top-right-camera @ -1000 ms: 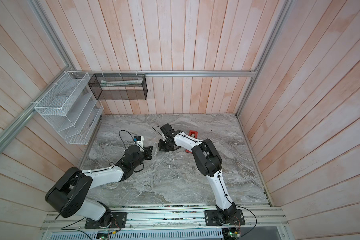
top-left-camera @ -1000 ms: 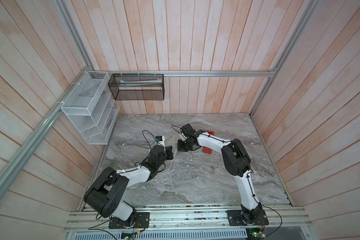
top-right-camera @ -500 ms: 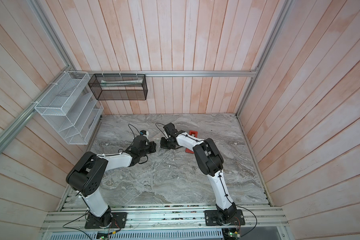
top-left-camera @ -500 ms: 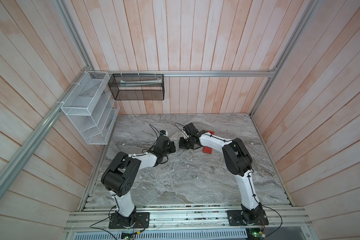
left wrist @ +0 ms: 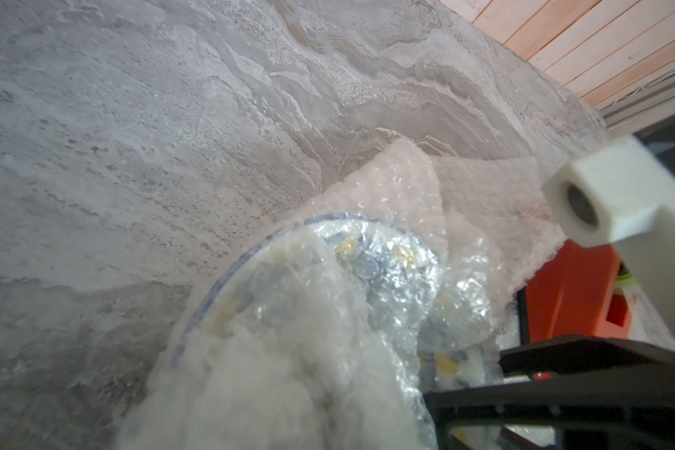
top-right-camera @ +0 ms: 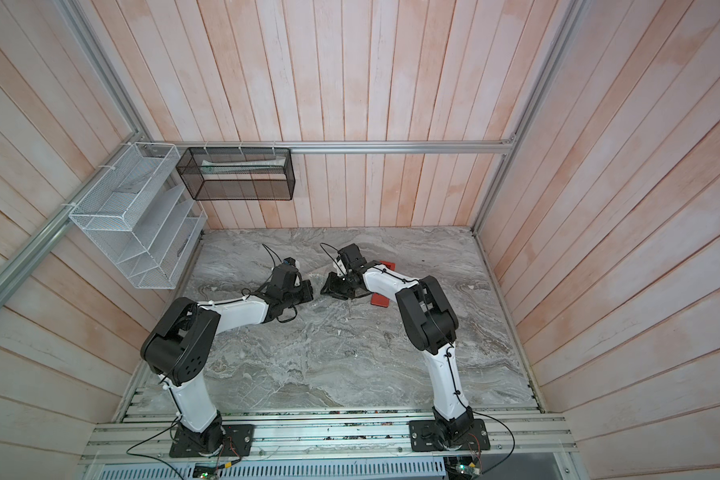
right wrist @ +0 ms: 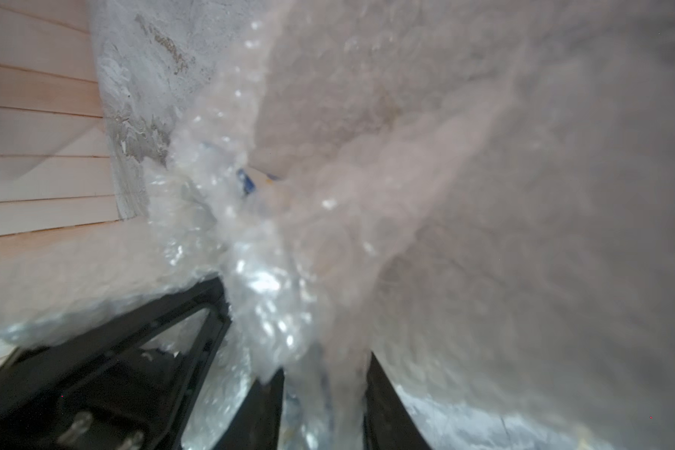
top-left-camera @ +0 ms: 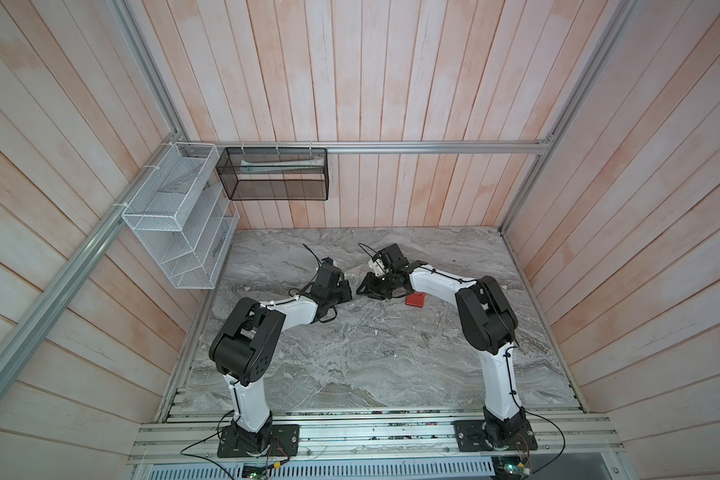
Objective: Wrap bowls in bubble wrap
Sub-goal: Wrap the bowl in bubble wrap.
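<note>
Clear, whitish bubble wrap point(left wrist: 386, 202) already drapes over the small blue-and-white floral ceramic bowl point(left wrist: 219, 296) on the grey marbled desk point(top-left-camera: 350, 365), toward its far edge. Closed, the left tool point(top-left-camera: 347, 293) seemingly pinches the sheet; the right tool point(right wrist: 324, 366) has its jaws apart around a bunch. Tucking and securing likely remain.

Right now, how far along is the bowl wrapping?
Done: bubble wrap is folded over most of the bowl, blue rim showing through. In hand: left pincer shut at the bundle; wrap bunched between the fingers of the right pincer. Remaining: one flap lies spread beside the red tape dispenser; no tape seen on it.
</note>
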Tool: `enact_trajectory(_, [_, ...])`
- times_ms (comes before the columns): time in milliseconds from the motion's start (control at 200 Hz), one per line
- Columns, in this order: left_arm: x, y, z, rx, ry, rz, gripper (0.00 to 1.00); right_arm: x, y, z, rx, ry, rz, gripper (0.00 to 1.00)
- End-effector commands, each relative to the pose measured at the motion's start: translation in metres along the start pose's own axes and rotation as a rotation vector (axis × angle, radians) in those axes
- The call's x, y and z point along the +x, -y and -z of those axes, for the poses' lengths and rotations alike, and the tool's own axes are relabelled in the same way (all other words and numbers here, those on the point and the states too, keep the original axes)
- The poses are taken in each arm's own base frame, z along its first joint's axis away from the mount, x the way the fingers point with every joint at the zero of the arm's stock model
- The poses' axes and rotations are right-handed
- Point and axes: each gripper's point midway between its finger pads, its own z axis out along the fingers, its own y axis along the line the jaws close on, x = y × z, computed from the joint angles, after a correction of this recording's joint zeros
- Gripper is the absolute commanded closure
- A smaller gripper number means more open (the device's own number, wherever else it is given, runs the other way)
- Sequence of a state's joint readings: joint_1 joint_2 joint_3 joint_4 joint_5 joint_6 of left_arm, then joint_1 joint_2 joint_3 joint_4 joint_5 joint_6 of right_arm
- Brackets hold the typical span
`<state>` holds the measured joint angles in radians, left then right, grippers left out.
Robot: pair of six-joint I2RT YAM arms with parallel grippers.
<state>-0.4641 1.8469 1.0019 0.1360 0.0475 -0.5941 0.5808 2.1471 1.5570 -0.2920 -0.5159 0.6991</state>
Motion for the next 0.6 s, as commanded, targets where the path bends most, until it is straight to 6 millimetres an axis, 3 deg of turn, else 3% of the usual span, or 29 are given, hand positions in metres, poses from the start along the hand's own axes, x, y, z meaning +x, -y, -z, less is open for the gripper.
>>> enact_trajectory(0, [0.021, -0.007, -0.008, -0.027, -0.081, -0.012, 0.95, -0.002, -0.038, 0.019, -0.143, 0.006, 0.039, 0.57])
enact_trajectory(220, [0.020, -0.005, -0.010, -0.027, -0.084, -0.011, 0.95, -0.002, -0.043, 0.025, -0.186, 0.005, 0.015, 0.45])
enact_trajectory(340, [0.020, -0.002, -0.011, -0.018, -0.085, -0.011, 0.95, 0.001, -0.041, 0.022, -0.199, -0.008, -0.001, 0.43])
enact_trajectory(595, [0.018, 0.009, -0.011, 0.006, -0.079, -0.011, 0.95, 0.003, -0.033, 0.000, -0.156, -0.030, 0.001, 0.43])
